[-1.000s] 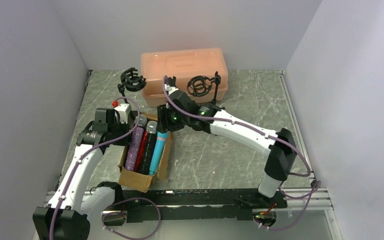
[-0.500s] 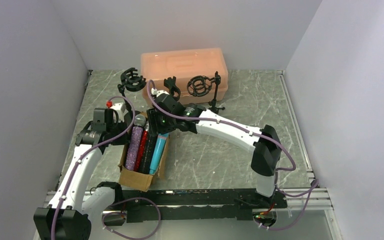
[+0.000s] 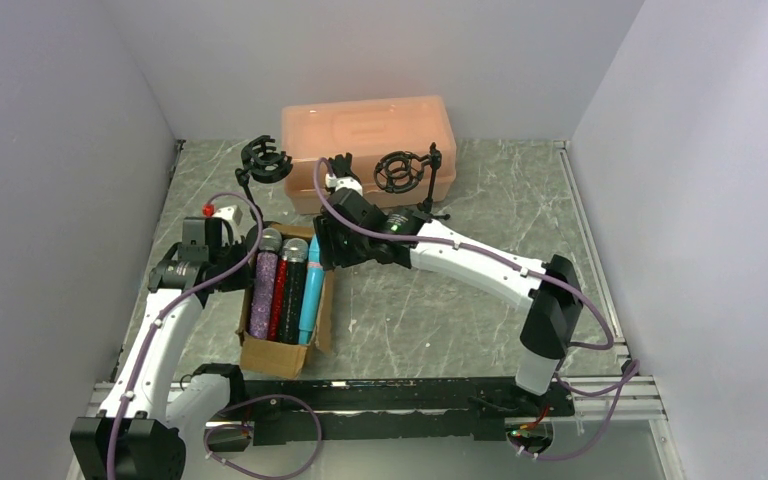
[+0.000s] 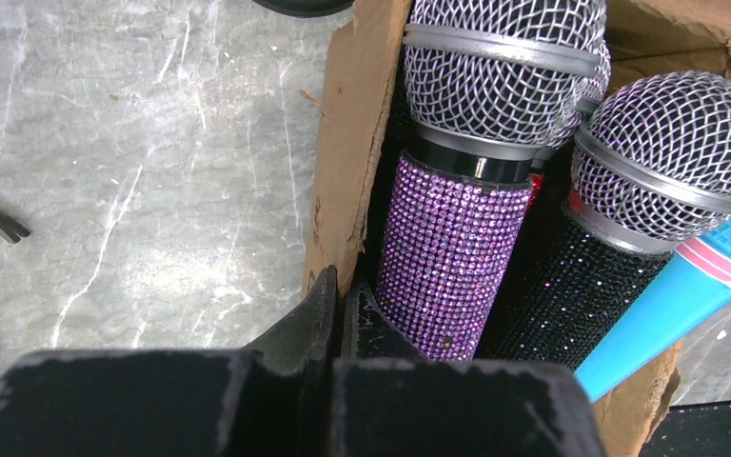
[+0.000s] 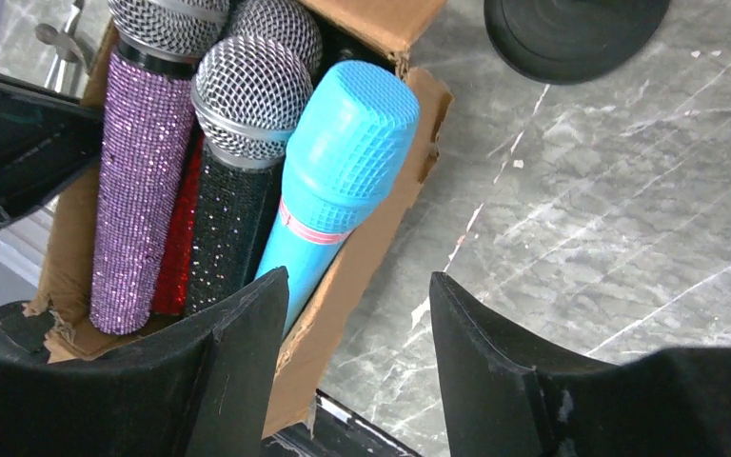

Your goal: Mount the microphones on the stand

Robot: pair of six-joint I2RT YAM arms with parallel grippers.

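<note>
Nearest the arm bases, the cardboard box (image 3: 270, 355) lies on the bench (image 3: 440, 310) with four microphones packed side by side inside it, heads at the far end. The purple glitter microphone (image 4: 447, 257) is against the left wall. The red glitter microphone (image 5: 176, 257) sits low between it and the black glitter microphone (image 5: 233, 219), and the teal microphone (image 5: 333, 181) runs along the right wall. That tight packing looks like the main hazard, since lifting one could drag a neighbour or the whole box with it. The right tool (image 5: 352, 286) straddles the box's right wall rather than a microphone alone, so closing here would likely catch cardboard as well as, or instead of, the teal body. The left tool (image 4: 338, 314) pinches only a thin, ragged wall edge, which could tear or slip free under an upward pull. Farther back, the stands (image 3: 400, 172) are light clips on small bases just beside the right arm (image 3: 480, 265), and a careless swing or a hard push into a clip could topple one. The left arm (image 3: 155, 340) reaches forward along the box's left side, wrist turned inward, its fingers (image 4: 366, 319) together on that wall beside the purple handle. The right arm stretches diagonally from its base to the box's far right corner with the wrist pitched down, jaws apart and holding nothing. No microphone is on a stand yet. Behind the stands sits a peach case (image 3: 370, 125).
</note>
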